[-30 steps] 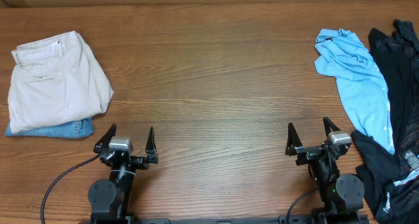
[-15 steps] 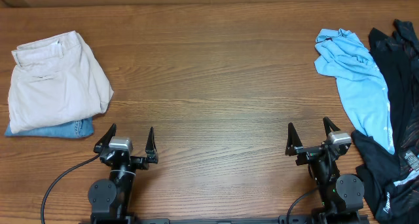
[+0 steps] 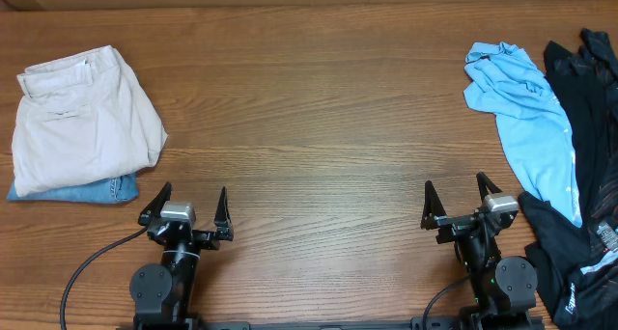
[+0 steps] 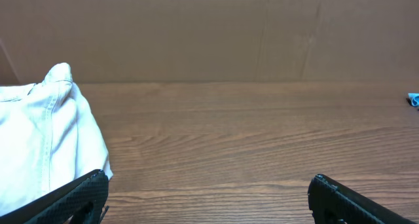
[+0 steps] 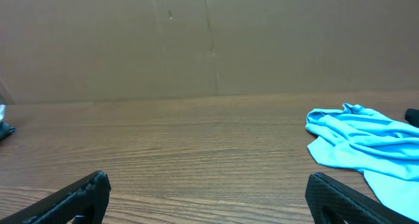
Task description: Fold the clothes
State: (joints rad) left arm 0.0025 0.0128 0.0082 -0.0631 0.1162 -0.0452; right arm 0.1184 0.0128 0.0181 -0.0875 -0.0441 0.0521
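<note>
Clothes: a black long-sleeved jersey with orange and white print point(image 3: 591, 118) lay crumpled along the right edge of the brown wooden table point(image 3: 309, 127), touching a crumpled light blue shirt point(image 3: 526, 108).
Left gripper point(image 3: 193, 191): jaws spread wide, holding nothing, at the near edge.
Right gripper point(image 3: 454, 183): jaws spread wide, empty, just beside the jersey.
Far left: folded beige trousers point(image 3: 82, 113) rested on a blue denim garment point(image 3: 114, 188).

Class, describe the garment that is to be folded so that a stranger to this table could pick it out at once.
Go to the right edge of the wooden table, where unfolded clothes lie in a heap. The black jersey runs along the very edge, outside the light blue shirt. It is the only dark garment there, and it carries small white logos.
</note>
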